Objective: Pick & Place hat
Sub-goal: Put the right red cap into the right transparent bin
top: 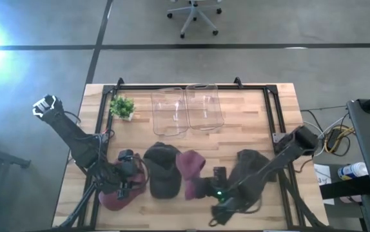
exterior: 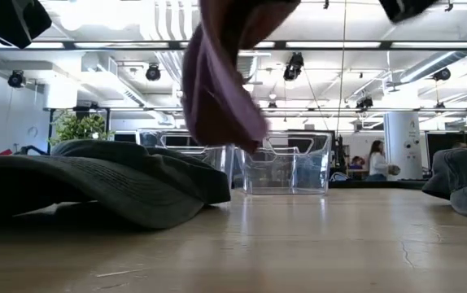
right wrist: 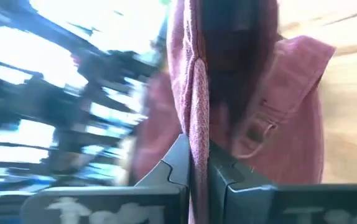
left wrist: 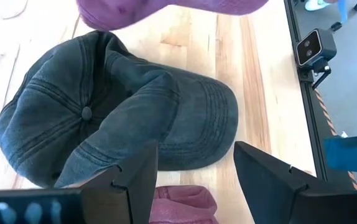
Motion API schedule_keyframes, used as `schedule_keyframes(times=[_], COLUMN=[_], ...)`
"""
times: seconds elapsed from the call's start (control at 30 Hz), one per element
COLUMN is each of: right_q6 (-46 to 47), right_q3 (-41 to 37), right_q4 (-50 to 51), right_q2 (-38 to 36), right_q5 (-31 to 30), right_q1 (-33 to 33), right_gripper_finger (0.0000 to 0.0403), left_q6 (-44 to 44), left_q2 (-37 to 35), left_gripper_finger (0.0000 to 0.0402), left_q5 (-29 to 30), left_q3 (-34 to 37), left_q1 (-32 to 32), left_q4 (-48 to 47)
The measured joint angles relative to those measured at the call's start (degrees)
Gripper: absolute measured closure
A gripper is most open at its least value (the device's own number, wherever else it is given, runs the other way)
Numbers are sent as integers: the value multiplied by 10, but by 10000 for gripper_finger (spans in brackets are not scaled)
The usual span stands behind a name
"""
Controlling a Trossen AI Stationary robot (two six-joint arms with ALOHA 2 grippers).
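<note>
A pink hat [top: 189, 166] hangs in my right gripper [right wrist: 194, 163], which is shut on it near the table's near edge; in the low view the pink hat [exterior: 217, 77] is clear of the wood. A dark grey cap [top: 162, 171] lies crown up on the table, also in the left wrist view [left wrist: 116, 106]. My left gripper [left wrist: 197, 174] is open, just left of the grey cap and above a maroon hat [top: 116, 196]. Another dark hat [top: 253, 164] lies to the right, under the right arm. My right gripper pinches a fold of the pink hat's cloth [right wrist: 197, 124] between its two fingers; one layer or several, I cannot tell. The hat is lifted clear of the table and hangs slack below the gripper, its lower end [exterior: 246, 134] well above the wood.
Two clear plastic bins [top: 169, 113] [top: 203, 106] stand side by side at the table's far middle, with a small green plant [top: 122, 106] to their left. A black frame [top: 275, 116] runs along the table's edges. Bare wood shows between the hats and the bins.
</note>
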State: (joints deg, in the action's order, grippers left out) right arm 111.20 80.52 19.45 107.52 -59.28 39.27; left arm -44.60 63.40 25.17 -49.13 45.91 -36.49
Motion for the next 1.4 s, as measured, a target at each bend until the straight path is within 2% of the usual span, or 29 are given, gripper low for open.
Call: schedule_keyframes(times=[0.1,0.27,0.33,0.43,0.57,0.67,0.77,0.93,1.1,1.2,1.4], right_q6=[-98,-246,-272,-259,-135,-24,47,65,64,75,92], right_q3=[-127,-288,-331,-373,-402,-405,-405,-404,-413,-422,-431], right_q4=[-243,-659,-777,-882,-903,-908,-910,-931,-929,-927,-927], right_q2=[-28,-25,-4,22,63,98,132,157,153,152,152], right_q5=[-47,-71,-70,-67,-53,-50,-54,-63,-47,-21,-15], right_q1=[15,17,13,6,3,3,5,5,5,4,4], right_gripper_finger=[391,390,390,390,390,390,390,390,384,359,289], left_q6=[0,-1,-4,-11,-21,-9,36,111,131,136,161], left_q2=[0,0,0,0,0,2,15,49,92,121,186], left_gripper_finger=[196,196,196,196,196,196,196,196,196,196,196], left_q5=[0,0,0,0,3,13,23,27,28,4,-69], left_q3=[1,1,2,2,2,7,9,9,9,9,9], left_q1=[0,0,0,0,0,-2,-11,-42,-86,-115,-159], left_q4=[0,0,1,2,13,68,137,233,287,333,440])
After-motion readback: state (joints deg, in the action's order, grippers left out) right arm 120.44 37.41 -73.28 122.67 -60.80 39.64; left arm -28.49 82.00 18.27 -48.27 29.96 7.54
